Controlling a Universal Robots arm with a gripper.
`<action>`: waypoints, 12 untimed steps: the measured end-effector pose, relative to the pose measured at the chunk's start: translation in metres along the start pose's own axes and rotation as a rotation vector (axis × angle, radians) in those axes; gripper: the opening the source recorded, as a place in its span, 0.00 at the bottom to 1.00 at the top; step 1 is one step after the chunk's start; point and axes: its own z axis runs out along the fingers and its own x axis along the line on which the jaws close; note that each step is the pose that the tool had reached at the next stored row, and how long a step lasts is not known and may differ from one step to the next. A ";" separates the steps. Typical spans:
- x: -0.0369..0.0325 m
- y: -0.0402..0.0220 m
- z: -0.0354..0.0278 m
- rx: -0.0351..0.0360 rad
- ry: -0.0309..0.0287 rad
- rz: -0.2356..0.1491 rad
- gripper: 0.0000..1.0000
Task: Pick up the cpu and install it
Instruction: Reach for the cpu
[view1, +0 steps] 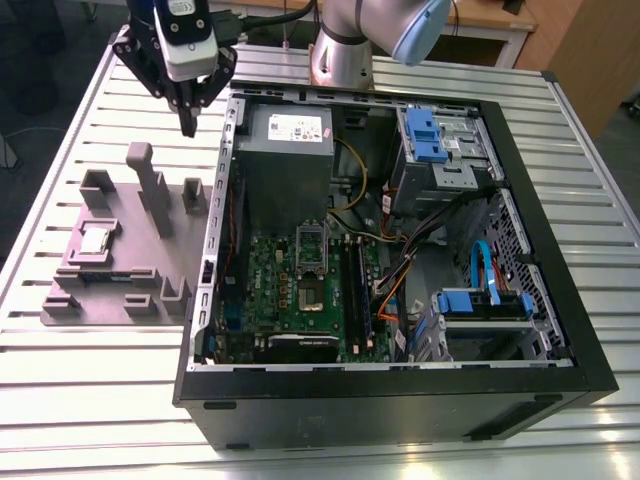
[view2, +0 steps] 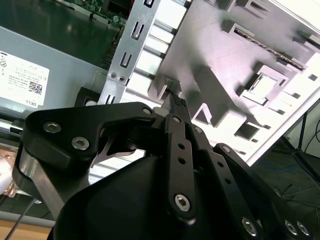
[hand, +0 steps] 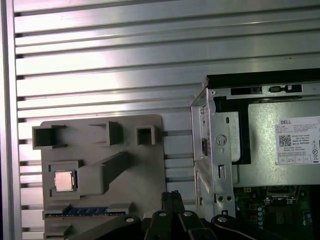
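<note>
So the pincer (view1: 188, 126) is in the upper left of the exterior view, hanging above the slatted worktop (view1: 100, 400) between the grey holder tray (view1: 150, 255) and the open PC case (view1: 400, 400). In the first wrist view its fingertips (hand: 168, 197) are pressed right together with nothing between them. The cpu (view1: 95, 240) is well apart from it, at the middle left of the exterior view. It lies flat in a square pocket of the tray with its silvery top facing up. It's square, so no real long axis, and its edges run along with the tray's edges. The green board (view1: 290, 290) sits inside the case.
</note>
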 end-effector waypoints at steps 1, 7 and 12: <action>0.0005 0.0000 0.0002 0.0000 0.0000 0.000 0.10; 0.0032 -0.0003 0.0009 0.0000 0.0000 0.000 0.10; 0.0060 -0.0005 0.0016 0.0001 0.0000 0.000 0.10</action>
